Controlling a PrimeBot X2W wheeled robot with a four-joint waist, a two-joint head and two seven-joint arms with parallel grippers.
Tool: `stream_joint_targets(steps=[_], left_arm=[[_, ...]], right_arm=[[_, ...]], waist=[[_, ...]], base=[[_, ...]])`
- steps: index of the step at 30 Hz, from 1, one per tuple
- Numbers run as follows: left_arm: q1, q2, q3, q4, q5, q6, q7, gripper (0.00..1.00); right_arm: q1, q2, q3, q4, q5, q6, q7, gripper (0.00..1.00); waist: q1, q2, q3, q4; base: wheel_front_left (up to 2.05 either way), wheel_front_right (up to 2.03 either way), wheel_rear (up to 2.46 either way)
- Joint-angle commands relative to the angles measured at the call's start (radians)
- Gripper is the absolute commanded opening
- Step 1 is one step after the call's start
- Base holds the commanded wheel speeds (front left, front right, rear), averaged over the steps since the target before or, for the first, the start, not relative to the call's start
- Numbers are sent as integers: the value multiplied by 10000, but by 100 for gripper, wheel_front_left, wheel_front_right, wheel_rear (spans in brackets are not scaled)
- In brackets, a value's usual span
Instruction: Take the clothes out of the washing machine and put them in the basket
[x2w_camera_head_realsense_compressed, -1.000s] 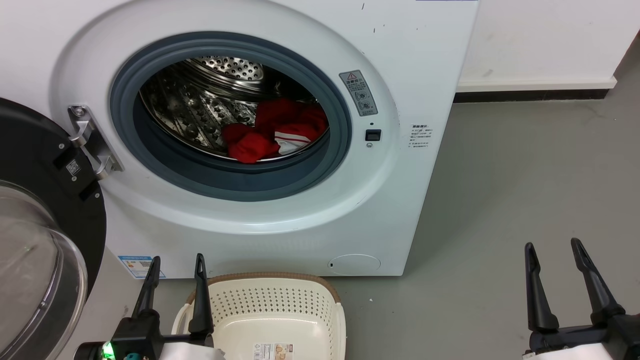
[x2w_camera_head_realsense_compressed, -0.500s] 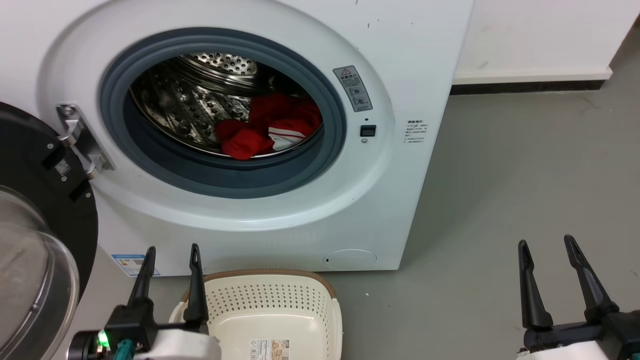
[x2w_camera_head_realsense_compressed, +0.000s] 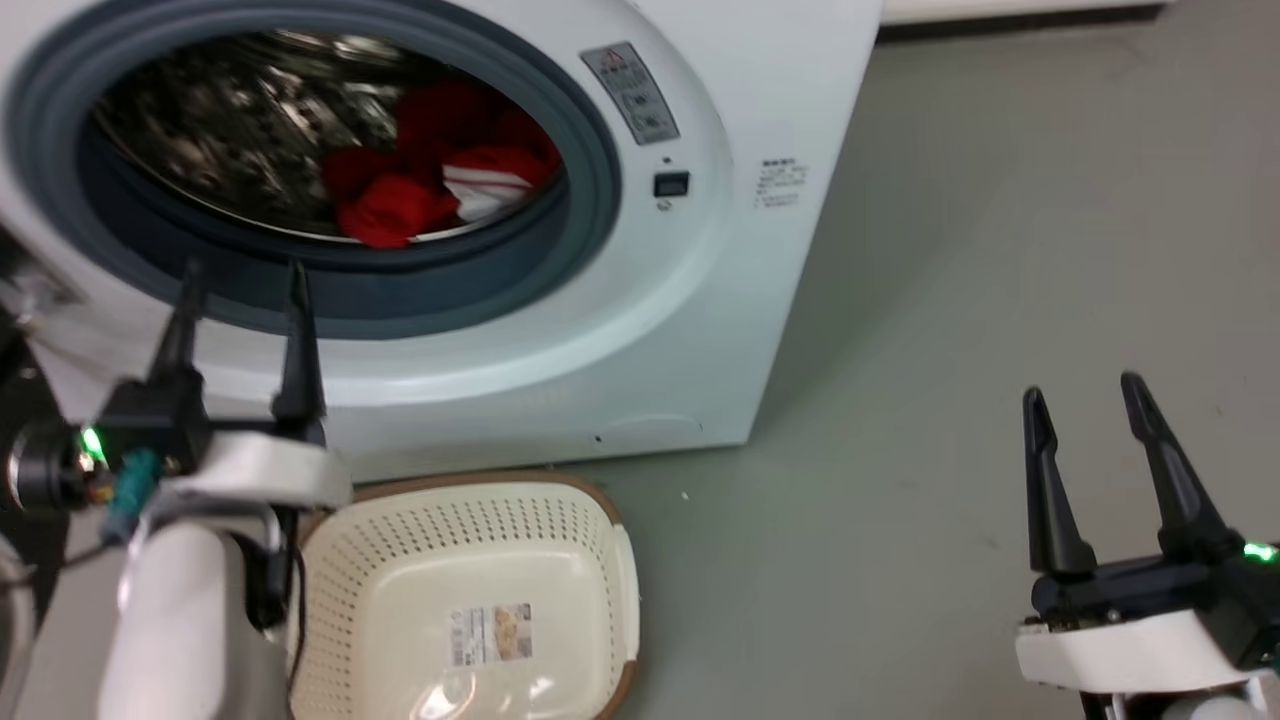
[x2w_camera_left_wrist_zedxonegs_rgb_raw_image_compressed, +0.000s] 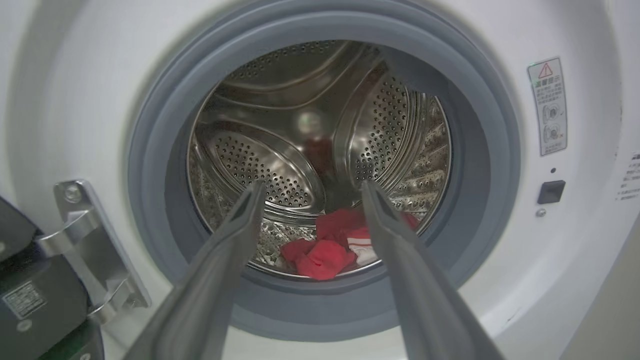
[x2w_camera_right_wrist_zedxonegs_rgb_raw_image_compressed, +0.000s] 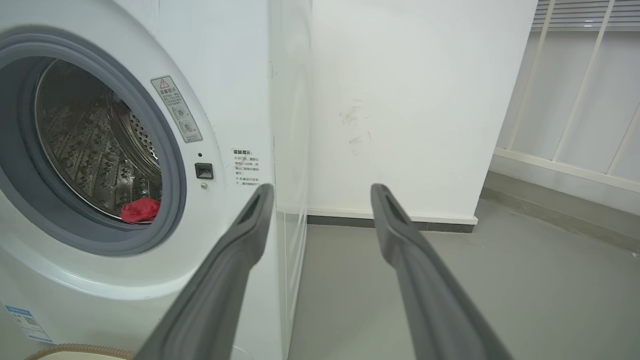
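my left tool (x2w_camera_head_realsense_compressed: 242, 272) sits at the left of the head view. its fingers are spread apart and hold nothing, and their tips lie over the lower rim of the grey door seal (x2w_camera_head_realsense_compressed: 590, 200). through its wrist camera the fingers frame the open drum (x2w_camera_left_wrist_zedxonegs_rgb_raw_image_compressed: 280, 165). the clothes (x2w_camera_left_wrist_zedxonegs_rgb_raw_image_compressed: 325, 255) lie low between them, near the drum's front lip and a little right of centre. my right tool (x2w_camera_head_realsense_compressed: 1080, 392) is at the lower right of the head view, likewise spread and empty, over the grey floor (x2w_camera_head_realsense_compressed: 950, 300) and well apart from the washing machine (x2w_camera_head_realsense_compressed: 700, 330).

i judge the clothes soft and light, with no stiffness. once lifted they will probably sag and trail, and could drag on the door seal or catch on the drum lip. i cannot tell whether they are damp. i would pinch the raised red fold nearest the opening and take a thick bunch rather than a single edge, so the whole heap comes out together.

they look like a crumpled heap of bright red fabric, with a white patch crossed by thin red stripes on its right side.

the basket (x2w_camera_head_realsense_compressed: 470, 484) stands on the floor just in front of the washing machine, at the lower centre-left of the head view, below the opening. a label sticker (x2w_camera_head_realsense_compressed: 490, 633) shows on its bottom, and the clothes are not yet in it.
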Motion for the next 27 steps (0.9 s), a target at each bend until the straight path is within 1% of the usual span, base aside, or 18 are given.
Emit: stream_joint_targets(steps=[1, 7, 10, 14, 17, 19, 22, 27], left_arm=[[-250, 115, 21, 92, 61, -85, -28, 100], [-2337, 971, -265, 1206, 277, -309, -28, 100], [-3557, 1448, -459, 2066, 307, -384, -28, 100], [-5032, 1890, -809, 3369, 328, -436, -10, 100], [-6230, 2274, -1109, 4217, 317, -477, 423, 100], [-6846, 2387, -1356, 4676, 261, -485, 751, 100], [-7773, 2717, -1807, 5343, 168, -482, 1411, 100], [-9162, 3151, -2573, 6037, -145, -488, 2478, 100]], right_arm=[[-159, -6, 30, -65, 55, -7, -21, 100], [-881, -4, 79, -257, 369, -7, -21, 100], [-1199, -1, 115, -364, 569, -7, -21, 100], [-1541, 1, 81, -450, 869, -7, -21, 100], [-1769, -2, 127, -522, 1034, -7, -21, 100], [-1906, -1, 100, -563, 1157, -7, -21, 100], [-2094, 1, 78, -626, 1324, -7, -21, 100], [-2351, -1, 24, -769, 1591, -7, -21, 100]], waist=[[-1, 0, 594, -425], [-1, 0, 1764, -925], [-1, 0, 2372, -1168], [-1, 0, 3030, -1413], [-1, 0, 3540, -1635], [-1, 0, 3822, -1764], [-1, 0, 4199, -1970], [-1, 0, 4819, -2312]], base=[[0, 0, 0], [0, 0, 0], [0, 0, 0], [0, 0, 0], [0, 0, 0], [0, 0, 0], [0, 0, 0], [0, 0, 0]])
